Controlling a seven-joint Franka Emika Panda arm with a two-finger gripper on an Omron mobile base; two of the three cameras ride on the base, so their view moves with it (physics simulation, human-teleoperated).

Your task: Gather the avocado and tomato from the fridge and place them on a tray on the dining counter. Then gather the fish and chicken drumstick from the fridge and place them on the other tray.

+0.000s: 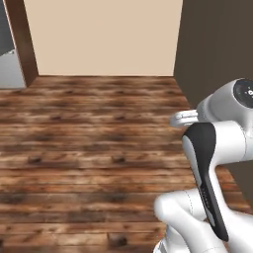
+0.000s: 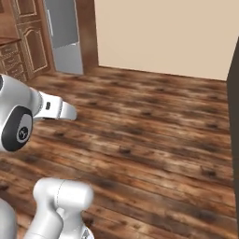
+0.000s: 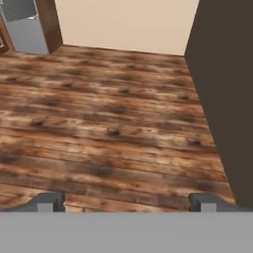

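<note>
1. While the arm is folded close over its base, the far left of the room holds wooden cabinets (image 2: 21, 39) with panelled doors and drawers, seen in the right base view.
2. Just right of the cabinets stands the fridge (image 2: 65, 37), a plain grey appliance set against a brown wood panel (image 2: 86, 32). It also appears at the left edge of the left base view (image 1: 10, 64) and in the top left corner of the hand view (image 3: 24, 27). It is well apart from the arm, across open floor.
3. A beige wall (image 1: 101, 37) fills the back of the room to the right of the wood panel.
4. A wood-plank floor (image 1: 89, 148) with dark knots runs from that wall toward the robot.
5. The gripper (image 3: 126, 202) points down and forward over the floor; its fingertips (image 3: 47, 202) sit at opposite sides of the hand view, spread wide, with nothing between them.
6. A tall dark brown surface (image 3: 227, 89) bounds the right side of the scene, and what it belongs to cannot be told.
</note>
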